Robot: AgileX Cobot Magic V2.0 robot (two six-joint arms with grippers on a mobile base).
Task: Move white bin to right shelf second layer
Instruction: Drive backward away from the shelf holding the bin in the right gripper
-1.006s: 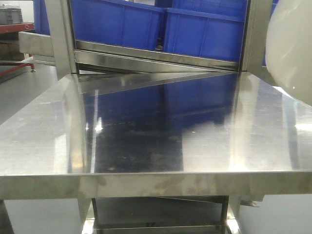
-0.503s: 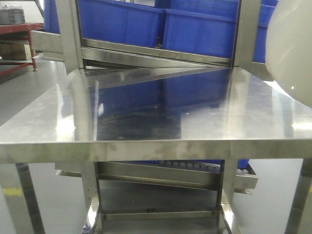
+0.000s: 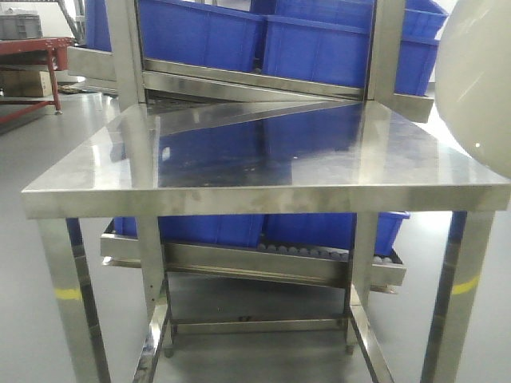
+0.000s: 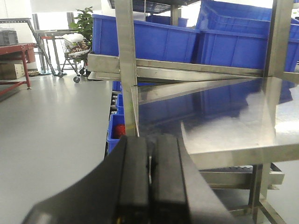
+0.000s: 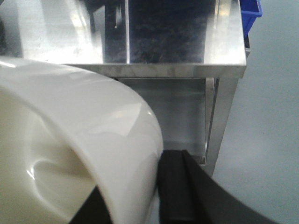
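The white bin (image 3: pixel 479 88), a smooth cream-white tub, fills the right edge of the front view, held up in the air beside the steel table. In the right wrist view the bin (image 5: pixel 70 140) lies on its side, and my right gripper (image 5: pixel 135 182) is shut on its wall, with one black finger (image 5: pixel 175 177) outside and one inside. My left gripper (image 4: pixel 149 144) is shut and empty, level with the table's left edge. A steel rack level with small rollers (image 3: pixel 319 251) shows under the tabletop. I cannot tell if it is the right shelf's second layer.
The shiny steel tabletop (image 3: pixel 263 159) stands straight ahead, with its legs (image 3: pixel 68 294) marked with yellow tape. Blue crates (image 3: pixel 319 48) sit on the rack behind it and more on the roller level below. A red table (image 3: pixel 32 48) stands far left on grey floor.
The view has drawn back from the table: it now looks farther away, and its legs and the roller level beneath have come into sight. The bin stays at the right edge.
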